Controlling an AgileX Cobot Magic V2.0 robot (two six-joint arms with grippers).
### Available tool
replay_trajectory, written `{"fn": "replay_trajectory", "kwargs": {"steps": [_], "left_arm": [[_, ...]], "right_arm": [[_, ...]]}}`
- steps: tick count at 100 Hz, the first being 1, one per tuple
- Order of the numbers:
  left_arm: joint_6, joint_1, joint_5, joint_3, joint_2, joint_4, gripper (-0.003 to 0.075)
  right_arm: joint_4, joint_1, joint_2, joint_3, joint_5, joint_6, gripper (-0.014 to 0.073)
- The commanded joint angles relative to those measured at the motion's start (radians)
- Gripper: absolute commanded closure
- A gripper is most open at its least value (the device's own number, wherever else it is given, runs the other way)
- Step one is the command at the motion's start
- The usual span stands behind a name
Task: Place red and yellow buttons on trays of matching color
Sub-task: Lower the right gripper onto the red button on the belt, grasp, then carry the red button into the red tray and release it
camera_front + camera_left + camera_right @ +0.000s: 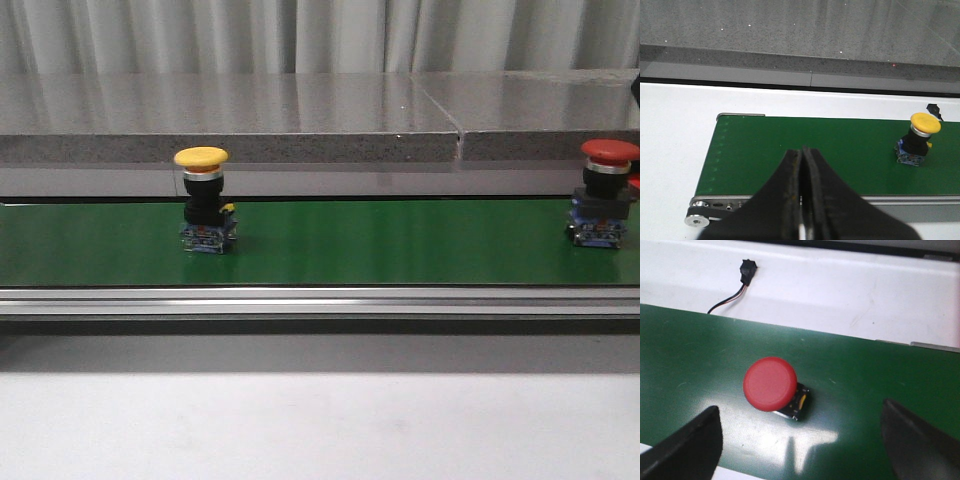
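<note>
Left tool [801,200]: my fingers pressed together, empty, over the belt's near edge.
Right tool [800,440]: mine, spread wide, above the red button [770,384].
Yellow button [202,200]: upright on the green belt [400,245], untouched.
Progress: neither button placed.
Hidden: trays out of view.

The right hand [800,440], fingers spread wide, hangs over the red button [770,384] on the green belt [685,355].

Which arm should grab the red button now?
Right. The right gripper is open with the red button below its fingers on the green belt. The left gripper is shut, far from the yellow button.
</note>
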Motion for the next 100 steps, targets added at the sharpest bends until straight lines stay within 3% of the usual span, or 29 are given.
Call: {"fn": "replay_trajectory", "kwargs": {"steps": [1, 53, 62, 77, 100], "left_arm": [[0.001, -0.007, -0.075, -0.027, 0.005, -0.003, 0.0739], [0.001, -0.007, -0.075, -0.027, 0.005, -0.003, 0.0739], [0.001, -0.007, -0.075, -0.027, 0.005, -0.003, 0.0739], [0.001, -0.007, -0.075, -0.027, 0.005, -0.003, 0.0739], [0.001, -0.007, -0.075, -0.027, 0.005, -0.003, 0.0739]], "right_arm": [[0.025, 0.003, 0.028, -0.052, -0.032, -0.007, -0.0041], [0.025, 0.003, 0.198, -0.104, -0.059, -0.007, -0.0033], [0.025, 0.003, 0.208, -0.104, -0.058, -0.007, 0.0053], [0.025, 0.002, 0.207, -0.109, -0.058, -0.006, 0.0291], [0.025, 0.000, 0.207, -0.207, -0.022, -0.006, 0.0323]]}}
